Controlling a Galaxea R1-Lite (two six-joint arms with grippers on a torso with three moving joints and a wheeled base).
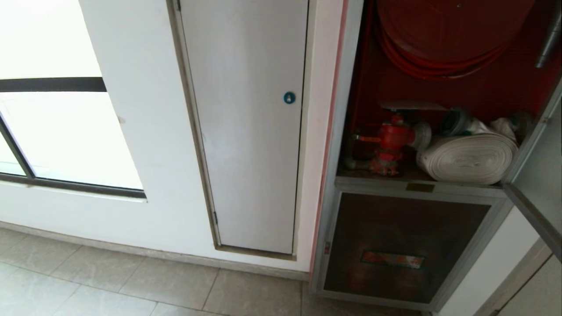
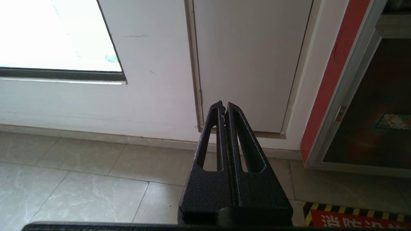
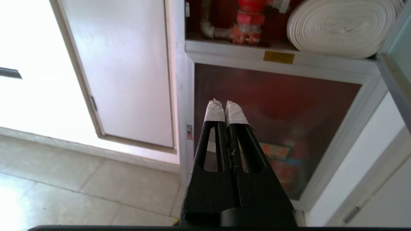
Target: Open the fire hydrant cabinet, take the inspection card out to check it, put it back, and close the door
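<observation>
Fire hydrant cabinet (image 1: 347, 109) standing open at right, brushed silver frame, red inside, top cut off by the frame edge. Door (image 1: 533, 175) swung out at far right, seen edge-on, mostly out of frame. Grey-white panel (image 1: 246, 131) left of it, flat and matte, with a round blue lock (image 1: 289, 97). Lower glass door (image 1: 404, 245) dark, its red label blurred and unreadable. Red hose reel (image 1: 443, 39) only partly visible. White rolled hose (image 1: 470, 158) coiled flat on the shelf beside the red valve (image 1: 390, 140). Inspection card lying flat on top of the red valve. Left gripper (image 2: 224, 106) pressed closed, empty, black and textured, over pale floor tiles (image 2: 80, 179). Right gripper (image 3: 225, 104) likewise closed and empty, tips wrapped in white tape.
</observation>
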